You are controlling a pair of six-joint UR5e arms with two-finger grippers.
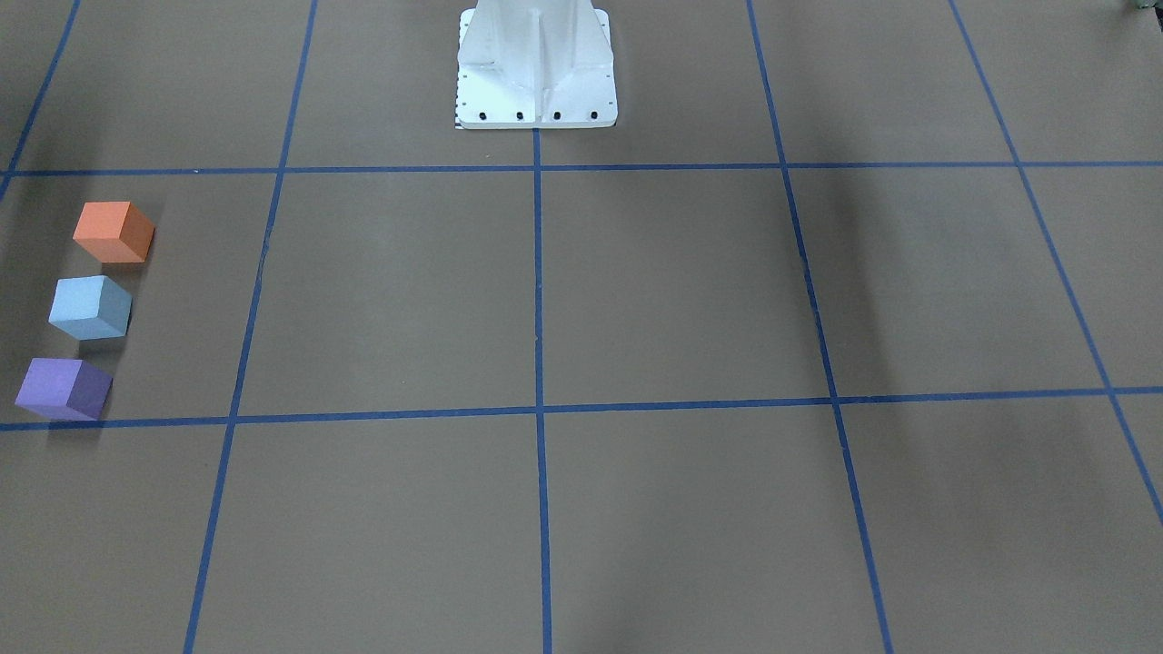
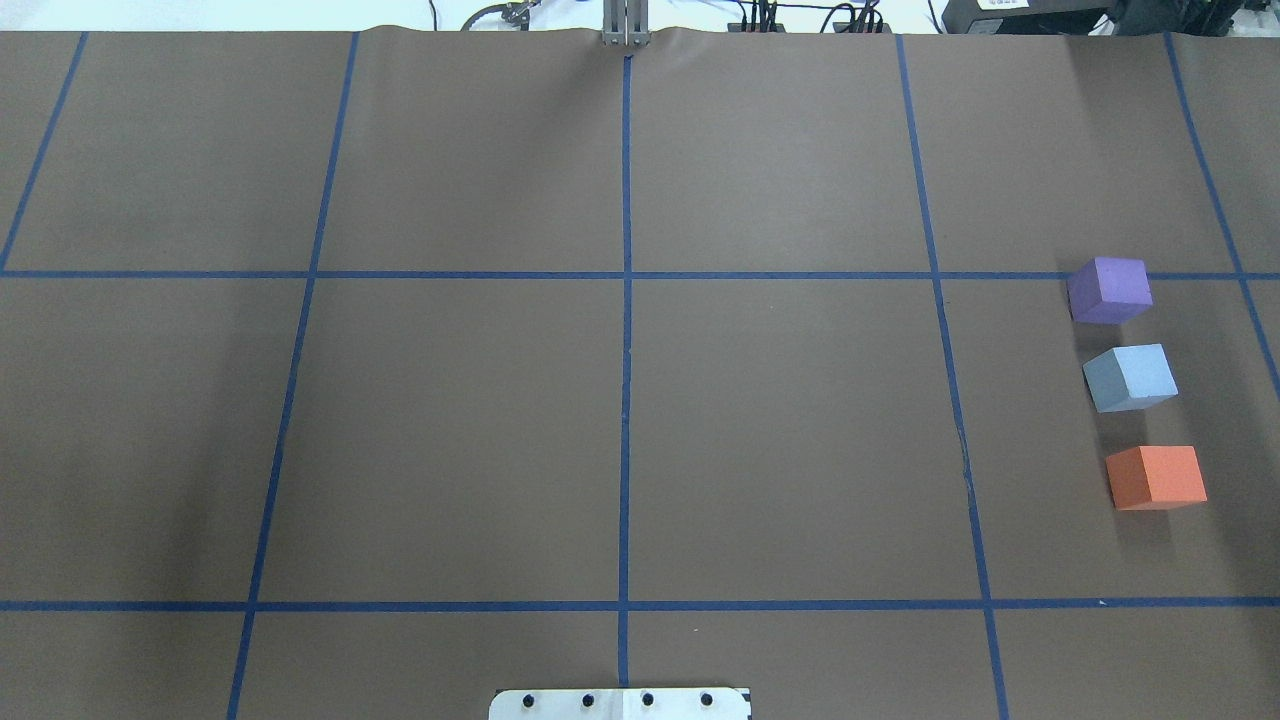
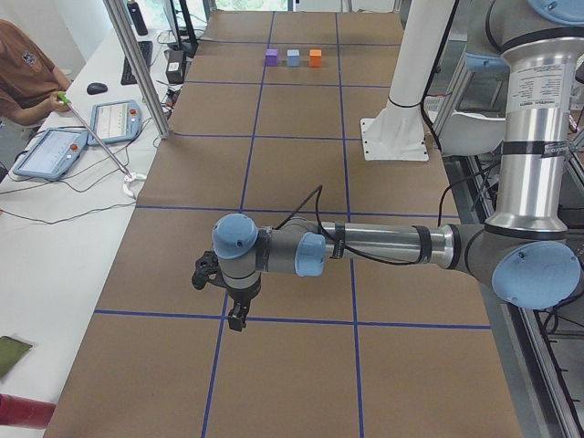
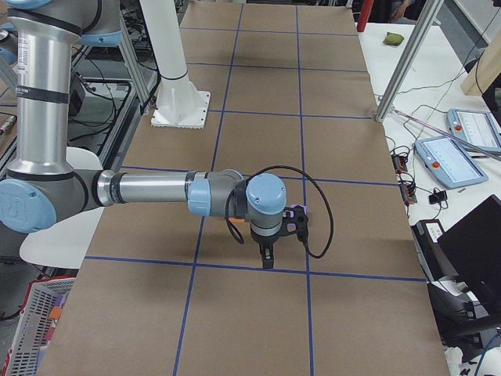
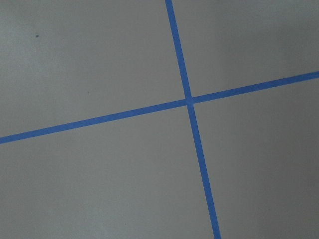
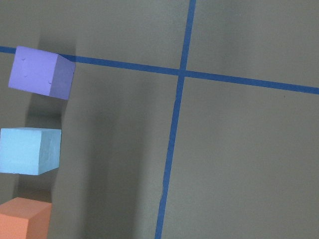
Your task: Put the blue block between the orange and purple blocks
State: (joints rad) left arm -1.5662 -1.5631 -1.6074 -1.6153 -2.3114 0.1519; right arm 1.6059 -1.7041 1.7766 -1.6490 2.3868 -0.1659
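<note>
Already blue block (image 2: 1130, 377) is sitting between orange block (image 2: 1157, 477) and purple block (image 2: 1110, 290), near right tool (image 4: 267, 260), whose opening I cannot tell.

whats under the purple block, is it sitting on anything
The purple foam cube rests directly on the brown paper table cover, its edge at a blue tape line. Whether any tape runs beneath the cube is hidden by the cube itself.

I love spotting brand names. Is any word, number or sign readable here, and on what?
None can be read.
The label on the near arm: print too small.
The tablet screens: blurred.
On the orange block, blue block, purple block: no writing.
</note>
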